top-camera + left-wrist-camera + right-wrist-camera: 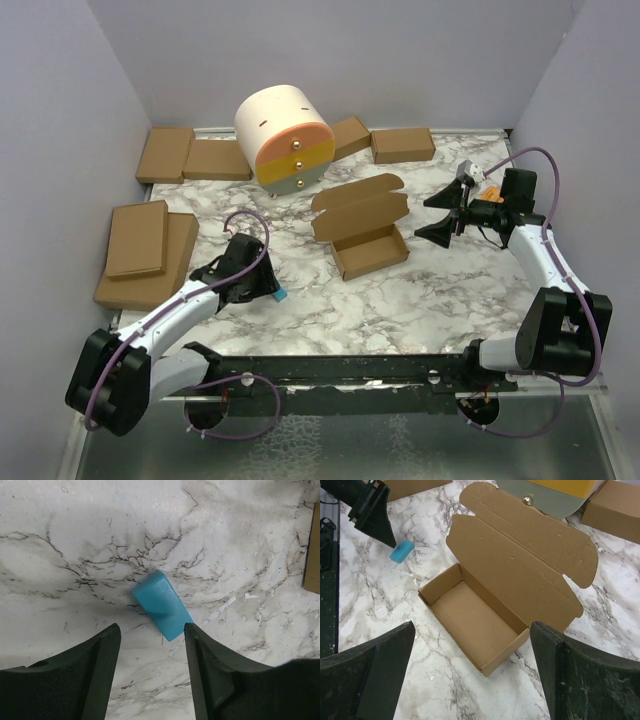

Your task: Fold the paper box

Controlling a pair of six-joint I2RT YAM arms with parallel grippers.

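The paper box (pixel 368 232) is being shown in the middle of the surface (pixel 450 290), tray walls already raised. Its lid is lying open, waiting to be closed and tucked. The left tool (pixel 152 630) and right tool (pixel 472 625) are being held spread, gripping nothing.

The desk (pixel 330 300) carries one open paper box (pixel 365 228) and six closed flat cardboard boxes (pixel 165 153): two at the back left, two stacked at the left edge and two at the back right. There is one rounded drawer cabinet (pixel 283 137) with three drawers, and one small blue block (pixel 280 296). Two robot arms are here, the left arm (pixel 170 315) and the right arm (pixel 540 260), each with two fingers (pixel 85 680).
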